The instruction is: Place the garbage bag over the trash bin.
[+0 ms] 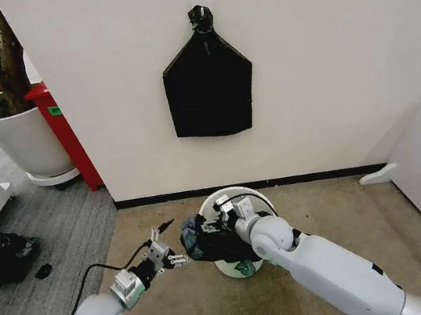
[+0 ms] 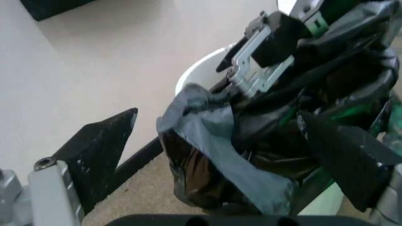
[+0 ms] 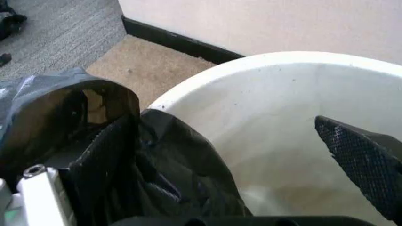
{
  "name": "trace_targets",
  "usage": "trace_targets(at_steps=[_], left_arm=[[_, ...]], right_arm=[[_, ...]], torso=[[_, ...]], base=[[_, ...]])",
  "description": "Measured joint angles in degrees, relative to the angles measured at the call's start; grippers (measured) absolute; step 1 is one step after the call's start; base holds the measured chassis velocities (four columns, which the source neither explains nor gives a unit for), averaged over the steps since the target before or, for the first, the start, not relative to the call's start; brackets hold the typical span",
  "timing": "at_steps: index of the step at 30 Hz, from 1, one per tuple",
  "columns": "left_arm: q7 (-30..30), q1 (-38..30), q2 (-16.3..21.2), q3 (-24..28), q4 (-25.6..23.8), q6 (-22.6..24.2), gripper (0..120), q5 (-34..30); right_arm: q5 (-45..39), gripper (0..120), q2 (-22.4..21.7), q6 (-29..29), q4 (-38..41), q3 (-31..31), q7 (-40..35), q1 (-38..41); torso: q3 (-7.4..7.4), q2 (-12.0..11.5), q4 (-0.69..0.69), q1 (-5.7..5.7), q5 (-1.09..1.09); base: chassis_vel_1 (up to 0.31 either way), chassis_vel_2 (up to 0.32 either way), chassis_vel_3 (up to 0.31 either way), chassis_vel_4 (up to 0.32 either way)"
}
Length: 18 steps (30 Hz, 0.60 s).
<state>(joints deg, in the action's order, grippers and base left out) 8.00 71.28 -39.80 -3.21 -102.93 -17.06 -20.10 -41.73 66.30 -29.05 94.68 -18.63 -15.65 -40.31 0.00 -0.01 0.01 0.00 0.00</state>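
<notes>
2 grippers meet just below the centre of the head view, over the small round cream-white plastic trash bin (image 1: 233, 200), which stands on tan carpet close to the wall's dark skirting. The thin, wrinkled black plastic garbage bag (image 1: 211, 240) hangs bunched at the bin's near-left rim, part draped over the edge and none spread around it yet. The film looks very light, limp and slippery, so it will probably collapse wherever it is unsupported; the open hem, where a greyish fold gapes toward the left wrist camera, seems the best place to pinch. The right gripper (image 3: 207, 155) reaches in from the lower right with its forearm angled up-left; its fingers stand wide apart, 1 buried under bag folds outside the rim and 1 hanging inside the bin, so the bag appears to rest on it, not be pinched. The left gripper (image 1: 164, 247) comes from the lower left, arm low, fingers (image 2: 94, 150) spread open and aimed at the bag's loose edge, just beside it but apart from it.
</notes>
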Motion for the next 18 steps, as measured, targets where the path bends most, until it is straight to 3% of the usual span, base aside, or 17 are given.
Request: trace_targets(at_steps=[18], left_arm=[[-6.18,0.63,-0.47,-1.39,-4.03,3.47,100,-8.67]], right_arm=[[-3.86,100,-5.51,-0.42,11.71,3.39,-4.64,-6.52]], torso=[[0.00,0.00,-0.01,0.00,0.01]], base=[[0.000,0.000,0.000,0.000]])
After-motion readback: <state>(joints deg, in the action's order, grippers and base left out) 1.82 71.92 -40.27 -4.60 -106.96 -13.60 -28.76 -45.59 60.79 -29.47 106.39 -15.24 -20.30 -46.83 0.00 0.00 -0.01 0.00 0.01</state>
